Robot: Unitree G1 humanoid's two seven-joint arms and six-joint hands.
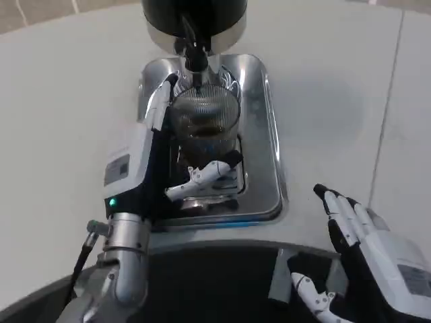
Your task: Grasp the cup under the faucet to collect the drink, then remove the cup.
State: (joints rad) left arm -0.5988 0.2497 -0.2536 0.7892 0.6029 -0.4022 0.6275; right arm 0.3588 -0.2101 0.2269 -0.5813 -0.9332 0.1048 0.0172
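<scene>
A clear ribbed glass cup (pixel 205 116) with some dark drink in it stands on the shiny steel drip tray (pixel 262 134), right under the black faucet (pixel 196 52) of the dispenser. My left hand (pixel 158 151) wraps the cup from the left side, with fingers behind it near the top and the thumb across its lower front. My right hand (pixel 360 245) lies low on the table at the lower right, fingers spread, holding nothing.
The black and chrome dispenser body (pixel 194 17) rises at the top centre behind the tray. White tabletop spreads left and right of the tray. A dark curved table edge (pixel 222 262) runs along the bottom.
</scene>
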